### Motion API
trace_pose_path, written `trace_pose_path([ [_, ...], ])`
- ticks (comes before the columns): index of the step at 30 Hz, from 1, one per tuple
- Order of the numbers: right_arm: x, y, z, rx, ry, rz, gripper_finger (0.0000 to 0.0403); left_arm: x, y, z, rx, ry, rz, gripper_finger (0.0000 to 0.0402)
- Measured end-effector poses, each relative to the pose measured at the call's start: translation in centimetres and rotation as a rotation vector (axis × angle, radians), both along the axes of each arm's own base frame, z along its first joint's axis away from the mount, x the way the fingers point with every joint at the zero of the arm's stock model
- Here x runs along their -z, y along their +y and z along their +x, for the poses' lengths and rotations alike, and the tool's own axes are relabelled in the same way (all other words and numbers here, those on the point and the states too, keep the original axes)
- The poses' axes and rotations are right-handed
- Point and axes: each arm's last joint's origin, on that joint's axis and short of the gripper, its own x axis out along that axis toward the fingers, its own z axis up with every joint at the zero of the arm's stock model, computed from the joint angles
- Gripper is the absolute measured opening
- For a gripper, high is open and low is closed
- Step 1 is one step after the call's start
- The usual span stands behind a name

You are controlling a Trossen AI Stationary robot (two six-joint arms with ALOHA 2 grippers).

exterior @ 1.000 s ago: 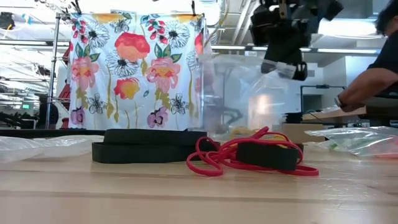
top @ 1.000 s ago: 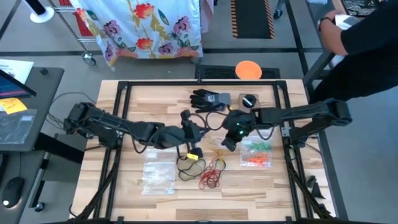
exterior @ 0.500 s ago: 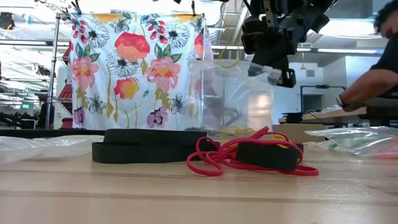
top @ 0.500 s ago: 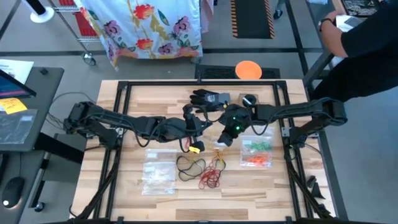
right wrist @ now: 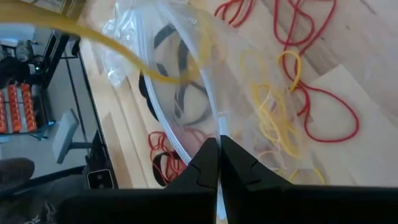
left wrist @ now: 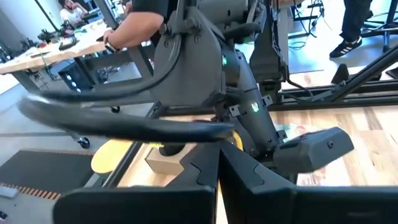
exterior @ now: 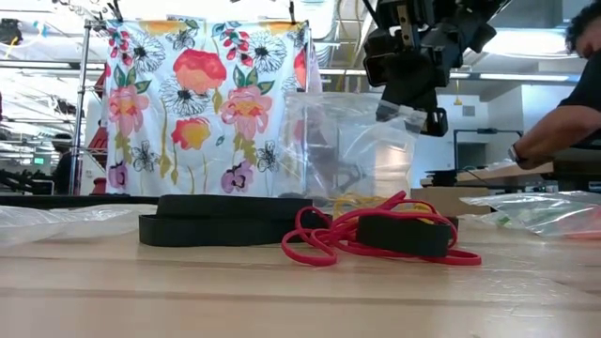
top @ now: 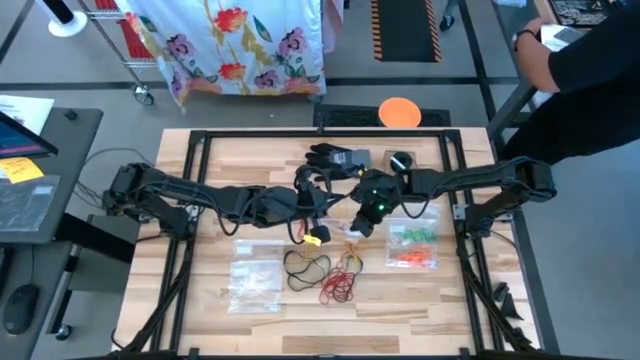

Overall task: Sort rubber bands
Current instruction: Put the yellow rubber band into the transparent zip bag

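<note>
1. Tabletop (top: pixel 200 310) of pale wooden planks, framed by a black metal rig, with both dark arms reaching in toward its middle

2. Left gripper (top: pixel 312 208) sits just left of centre with its fingers pressed together; a yellow tag hangs just below it

3. Right gripper (top: pixel 362 222) is close beside it on the right, fingers pinched on the edge of a clear plastic bag (exterior: pixel 347 155), which hangs upright over the table in the low view

4. Inside that bag, yellow rubber bands (right wrist: pixel 273 124) show through the plastic in the right wrist view

5. Loose rubber bands lie on the wood nearer the front edge: a black loop (top: pixel 303 266) and, just right of it, a red tangle (top: pixel 338 287); in the low view the red bands (exterior: pixel 329 239) rest against flat black ones (exterior: pixel 221 225)

6. At the right side, another clear bag (top: pixel 412 246) lies flat, holding green and orange bands

7. At the left front, a third clear bag (top: pixel 255 285) lies flat; its contents are too faint to tell

8. At the far edge lies a black glove (top: pixel 330 158), with a small dark object just right of it

9. Beyond the table, an orange disc (top: pixel 399 112) lies on the floor, a floral cloth (top: pixel 225 45) hangs on a rack to the far left, and a person in dark clothes (top: pixel 580 70) leans in at the far right

10. A desk with a monitor (top: pixel 25 130) stands to the left
</note>
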Motion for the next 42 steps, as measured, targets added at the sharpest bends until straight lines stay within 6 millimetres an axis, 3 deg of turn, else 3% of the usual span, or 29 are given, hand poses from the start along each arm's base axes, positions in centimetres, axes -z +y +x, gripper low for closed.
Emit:
trace_pose_path([
  [15,0.0,0.0,0.0,0.000,0.001,0.000,0.0005,0.5,-0.5,-0.2,0.032,0.032,-0.052,0.0000],
  [28,0.0,0.0,0.0,0.000,-0.005,0.000,0.0005,2.4,-0.3,0.8,0.015,0.105,-0.052,0.0001],
  [42,0.0,-0.1,0.0,0.002,0.002,0.002,0.0005,2.6,-0.2,1.1,-0.024,0.099,-0.046,0.0099],
])
